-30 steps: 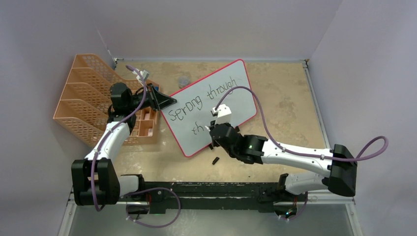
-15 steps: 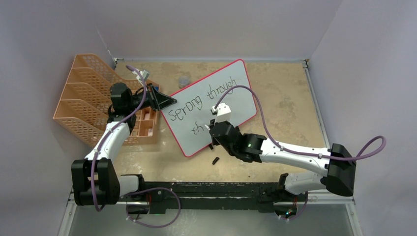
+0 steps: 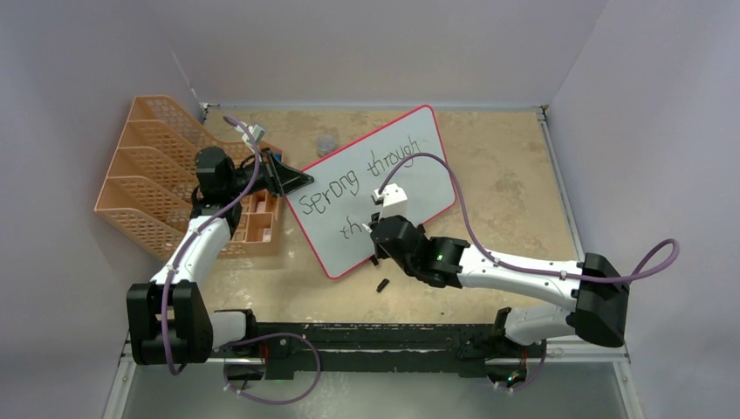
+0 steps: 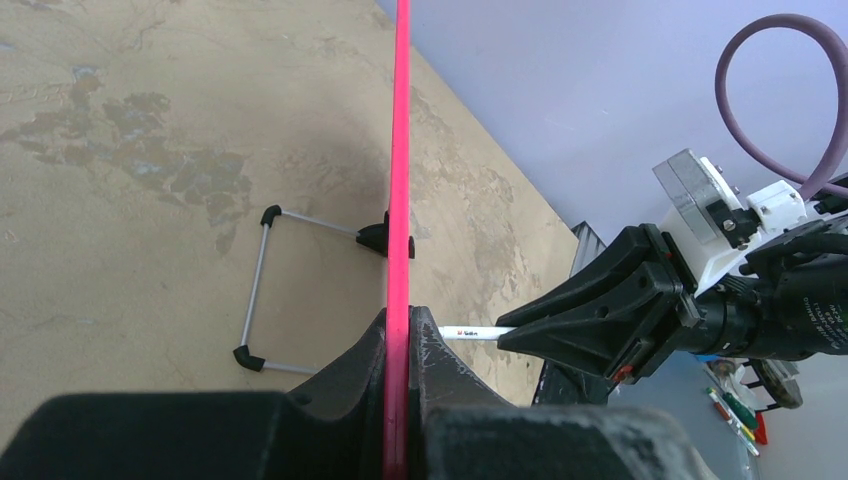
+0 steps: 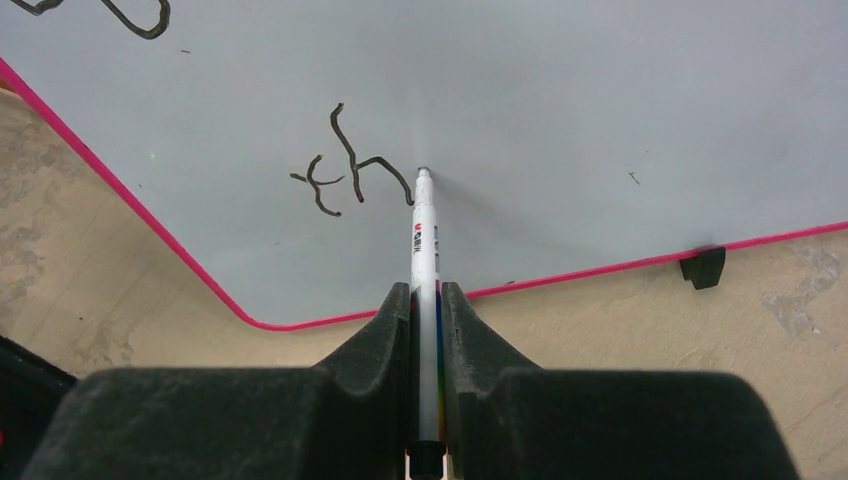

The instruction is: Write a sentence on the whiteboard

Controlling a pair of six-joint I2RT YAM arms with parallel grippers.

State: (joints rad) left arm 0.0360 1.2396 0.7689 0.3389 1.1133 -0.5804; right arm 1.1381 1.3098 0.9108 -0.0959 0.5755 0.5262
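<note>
The whiteboard with its pink frame stands tilted on the table. Black letters read "Sprong through", with "th" below; "th" also shows in the right wrist view. My left gripper is shut on the whiteboard's left edge, seen as a pink strip between the jaws. My right gripper is shut on a white marker whose tip touches the board just right of the "h". The marker also shows in the left wrist view.
An orange mesh file rack stands at the left, behind the left arm. A small black marker cap lies on the table below the board. The board's wire foot rests on the table behind it.
My right gripper has shifted slightly left and up along the board with the marker. The "h" stroke has lengthened a little. The left arm has not moved.
</note>
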